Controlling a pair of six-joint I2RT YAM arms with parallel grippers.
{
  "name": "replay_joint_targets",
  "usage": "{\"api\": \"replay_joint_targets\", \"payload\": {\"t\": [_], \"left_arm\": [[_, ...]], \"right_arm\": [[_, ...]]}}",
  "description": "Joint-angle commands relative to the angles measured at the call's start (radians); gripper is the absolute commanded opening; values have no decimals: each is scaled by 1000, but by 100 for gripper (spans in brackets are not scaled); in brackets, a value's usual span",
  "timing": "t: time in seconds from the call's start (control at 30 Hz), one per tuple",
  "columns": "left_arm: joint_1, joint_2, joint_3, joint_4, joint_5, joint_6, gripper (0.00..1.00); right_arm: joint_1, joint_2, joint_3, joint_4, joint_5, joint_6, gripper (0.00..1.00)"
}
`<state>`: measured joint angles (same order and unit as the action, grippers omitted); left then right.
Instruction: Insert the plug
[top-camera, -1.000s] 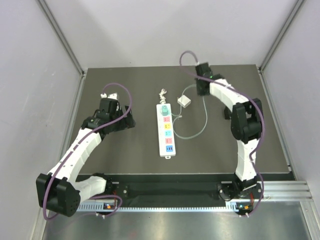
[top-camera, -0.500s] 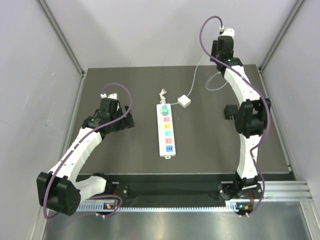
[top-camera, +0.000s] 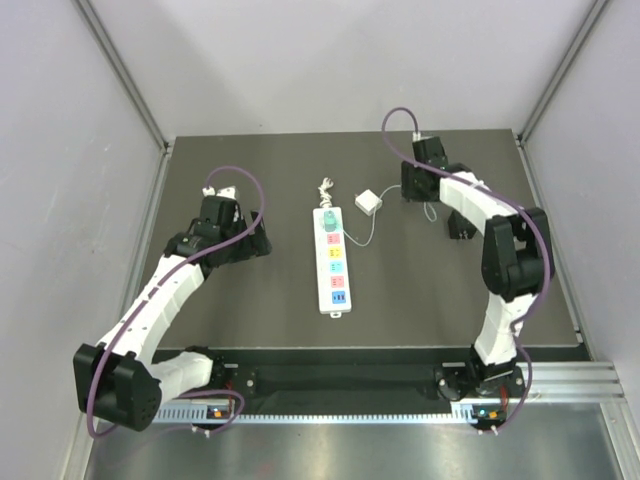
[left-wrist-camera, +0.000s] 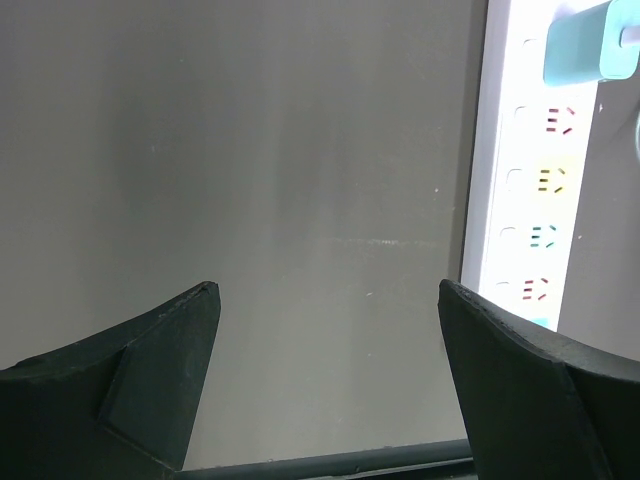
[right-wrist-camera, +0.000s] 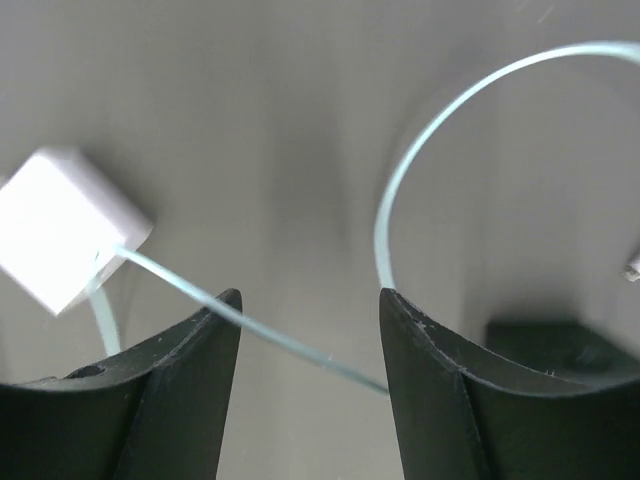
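The teal-green plug (top-camera: 327, 221) stands on the top socket of the white power strip (top-camera: 332, 275); the left wrist view catches it at the top right corner (left-wrist-camera: 592, 44). Its thin white cable (top-camera: 362, 238) loops toward a small white block (top-camera: 369, 202). My right gripper (top-camera: 410, 188) hangs just right of that block, jaws open. In the right wrist view the cable (right-wrist-camera: 300, 345) crosses the gap of the right gripper (right-wrist-camera: 310, 300), loose, not pinched. My left gripper (top-camera: 262, 240) waits left of the strip, wide open and empty (left-wrist-camera: 328, 290).
The power strip (left-wrist-camera: 520, 160) shows several coloured sockets below the plug. The white block (right-wrist-camera: 65, 230) lies left of the right fingers. A small black fixture (top-camera: 459, 226) sits by the right arm. Grey walls enclose the dark mat (top-camera: 250, 310).
The right arm rose high toward the back, dragging the cable, then came back down beside the white block. Its jaws went from shut to open, letting the cable go. The left arm held still.
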<state>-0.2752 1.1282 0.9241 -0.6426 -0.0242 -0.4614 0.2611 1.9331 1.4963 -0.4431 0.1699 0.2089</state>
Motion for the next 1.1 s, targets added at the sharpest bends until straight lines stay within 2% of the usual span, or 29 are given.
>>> {"api": "replay_joint_targets", "payload": {"t": [0.0,0.17,0.4,0.57,0.67,0.73,0.83,0.97,1.07], "left_arm": [[4,-27,-8,49,15,4,94],[4,-31,-10,49,15,4,94],[4,-47,-14,49,17,7,95],[4,-50,-11,52,17,10,96],[4,-50,-13,50,18,9,96],[4,-51,-13,52,18,9,96],[4,-50,-13,54,18,13,95],[5,-48,-14,55,18,20,95],[5,-51,-14,55,18,21,95]], "right_arm": [[53,-120,-68,23,-18,67,57],[75,-123,-57,-115,46,138,61],[67,-177,15,-232,62,89,70],[72,-247,74,-223,56,60,72],[92,-240,113,-163,-6,-6,69],[113,-206,127,-85,-50,-43,65],[132,-119,182,-52,-107,-51,64],[153,-7,269,-13,-151,-78,67],[164,87,352,-11,-121,-141,69]]}}
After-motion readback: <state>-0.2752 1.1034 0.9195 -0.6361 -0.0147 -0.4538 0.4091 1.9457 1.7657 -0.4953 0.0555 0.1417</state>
